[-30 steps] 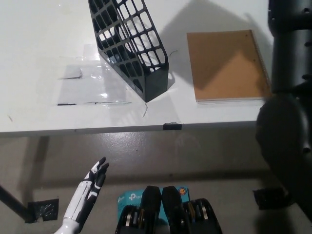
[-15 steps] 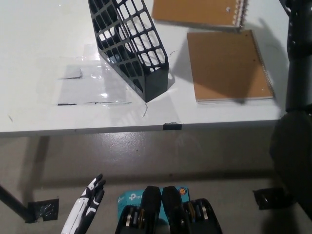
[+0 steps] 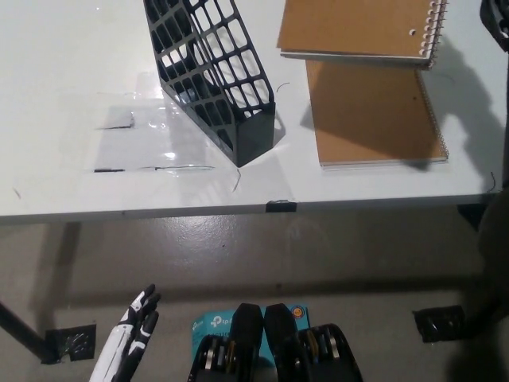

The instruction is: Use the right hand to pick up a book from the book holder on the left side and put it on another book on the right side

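- Since half a second ago, the white left hand (image 3: 131, 338) has sunk lower at the near left, below the table edge; it rests there holding nothing, fingers loosely straight and a little apart.
- Across the same interval the carried book (image 3: 359, 28) has come nearer and rightward, so it now overlaps the far edge of the lying book (image 3: 374, 111).
- On the white table (image 3: 64, 159), the black mesh book holder (image 3: 211, 72) stands tilted, just left of the lying book.
- At the far right, only a sliver of the black right hand (image 3: 497, 17) shows by the carried book's spiral edge; I cannot tell its grip.
- A thin spiral notebook with a card cover looks light, fairly stiff, slightly slippery; best held at an edge near the binding.
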You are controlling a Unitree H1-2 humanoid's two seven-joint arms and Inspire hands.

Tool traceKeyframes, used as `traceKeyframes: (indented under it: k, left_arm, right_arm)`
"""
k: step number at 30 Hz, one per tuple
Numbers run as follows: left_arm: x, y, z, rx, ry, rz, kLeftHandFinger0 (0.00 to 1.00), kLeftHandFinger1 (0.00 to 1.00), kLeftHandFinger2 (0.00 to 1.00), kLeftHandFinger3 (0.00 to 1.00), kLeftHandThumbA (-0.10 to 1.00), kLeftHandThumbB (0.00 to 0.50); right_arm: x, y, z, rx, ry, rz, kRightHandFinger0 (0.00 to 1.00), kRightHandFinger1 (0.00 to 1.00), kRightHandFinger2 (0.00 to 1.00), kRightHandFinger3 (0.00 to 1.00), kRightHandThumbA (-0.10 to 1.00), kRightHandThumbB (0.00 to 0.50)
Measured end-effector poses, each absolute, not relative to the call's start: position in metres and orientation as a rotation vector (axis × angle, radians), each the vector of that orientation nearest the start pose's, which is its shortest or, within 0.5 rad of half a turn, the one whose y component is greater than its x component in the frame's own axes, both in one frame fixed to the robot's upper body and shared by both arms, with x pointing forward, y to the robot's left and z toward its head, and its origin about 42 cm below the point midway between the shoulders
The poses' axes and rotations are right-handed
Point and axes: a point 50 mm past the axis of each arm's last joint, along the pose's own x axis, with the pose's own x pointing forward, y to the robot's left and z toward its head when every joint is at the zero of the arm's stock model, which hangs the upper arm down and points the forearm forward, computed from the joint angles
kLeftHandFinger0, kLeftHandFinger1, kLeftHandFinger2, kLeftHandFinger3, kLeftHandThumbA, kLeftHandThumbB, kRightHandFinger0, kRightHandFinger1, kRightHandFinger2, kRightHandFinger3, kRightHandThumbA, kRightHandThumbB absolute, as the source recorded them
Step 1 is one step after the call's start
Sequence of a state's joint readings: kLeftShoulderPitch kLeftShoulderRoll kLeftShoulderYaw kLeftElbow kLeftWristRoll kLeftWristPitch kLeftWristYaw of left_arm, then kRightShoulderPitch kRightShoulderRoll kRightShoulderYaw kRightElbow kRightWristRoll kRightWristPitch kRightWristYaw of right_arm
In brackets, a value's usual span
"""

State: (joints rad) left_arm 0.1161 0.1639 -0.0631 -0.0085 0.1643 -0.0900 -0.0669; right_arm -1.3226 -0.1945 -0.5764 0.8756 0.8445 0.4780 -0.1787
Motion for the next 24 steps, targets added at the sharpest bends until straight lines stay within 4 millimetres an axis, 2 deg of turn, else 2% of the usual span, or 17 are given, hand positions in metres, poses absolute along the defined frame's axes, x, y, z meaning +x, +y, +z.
traceKeyframes:
  k: [2,3,6,9,13,15,18,21,23,24]
  left_arm:
    - [0.242,0.25,0.075,0.322,0.025,-0.13,1.0,1.0,1.0,1.0,0.94,0.0]
    - [0.242,0.251,0.075,0.322,0.023,-0.129,1.0,1.0,1.0,1.0,0.95,0.0]
    - [0.242,0.252,0.075,0.325,0.02,-0.126,1.0,1.0,1.0,1.0,0.96,0.0]
    - [0.242,0.251,0.075,0.331,0.018,-0.127,1.0,1.0,1.0,1.0,0.98,0.0]
    - [0.242,0.252,0.075,0.338,0.017,-0.127,1.0,1.0,1.0,1.0,0.98,0.0]
    - [0.242,0.252,0.075,0.342,0.016,-0.126,1.0,1.0,1.0,1.0,0.98,0.0]
    - [0.242,0.252,0.075,0.343,0.016,-0.126,1.0,1.0,1.0,1.0,0.98,0.0]
    - [0.242,0.252,0.075,0.343,0.015,-0.126,1.0,1.0,1.0,1.0,0.98,0.0]
    - [0.242,0.252,0.076,0.344,0.014,-0.125,1.0,1.0,1.0,1.0,0.97,0.0]
    - [0.242,0.252,0.076,0.345,0.013,-0.125,1.0,1.0,1.0,1.0,0.98,0.0]
  right_arm:
    - [0.586,-0.241,0.432,1.063,0.062,0.137,0.0,0.19,0.62,0.84,-0.1,0.058]
    - [0.587,-0.243,0.428,1.065,0.074,0.134,0.0,0.18,0.63,1.0,-0.1,0.081]
    - [0.591,-0.245,0.414,1.067,0.125,0.114,0.0,0.15,0.65,1.0,-0.1,0.079]
    - [0.595,-0.244,0.398,1.059,0.178,0.084,0.0,0.16,0.66,1.0,-0.1,0.043]
    - [0.598,-0.241,0.374,1.05,0.241,0.055,0.0,0.18,0.65,1.0,-0.1,0.034]
    - [0.598,-0.238,0.361,1.049,0.287,0.043,0.0,0.18,0.71,1.0,-0.1,0.053]
    - [0.599,-0.236,0.351,1.014,0.307,0.028,0.0,0.15,0.69,1.0,-0.1,0.028]
    - [0.598,-0.234,0.342,0.991,0.324,0.018,0.0,0.13,0.67,1.0,-0.1,0.047]
    - [0.598,-0.234,0.336,0.975,0.328,0.008,0.0,0.16,0.68,1.0,-0.1,0.096]
    - [0.598,-0.233,0.334,0.97,0.328,0.007,0.0,0.17,0.69,1.0,-0.1,0.097]
